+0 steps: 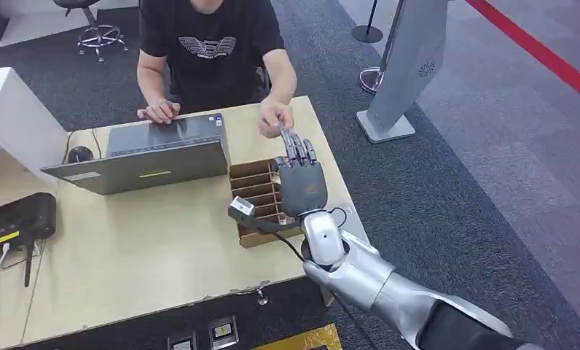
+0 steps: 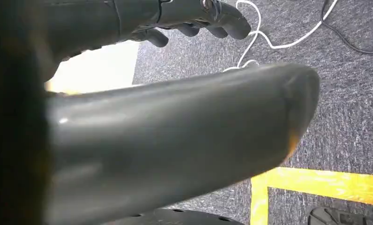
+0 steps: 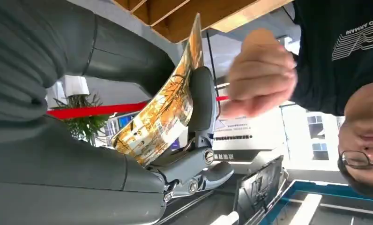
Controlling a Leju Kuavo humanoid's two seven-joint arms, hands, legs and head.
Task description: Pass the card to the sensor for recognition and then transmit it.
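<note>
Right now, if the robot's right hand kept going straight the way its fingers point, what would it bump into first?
Most likely the person's hand, reaching in just beyond the right hand and the card it holds; the remaining gap is hard to judge.

The person's black T-shirt (image 3: 344, 51) carries white lettering that shows upside down in the right wrist view; the part that can be read is "ORIO ARMANI". Print on the card (image 3: 161, 117) is too small to read.

Blurred person's hand (image 3: 262, 75); card (image 3: 163, 110) lower end behind thumb (image 3: 81, 168).
</note>
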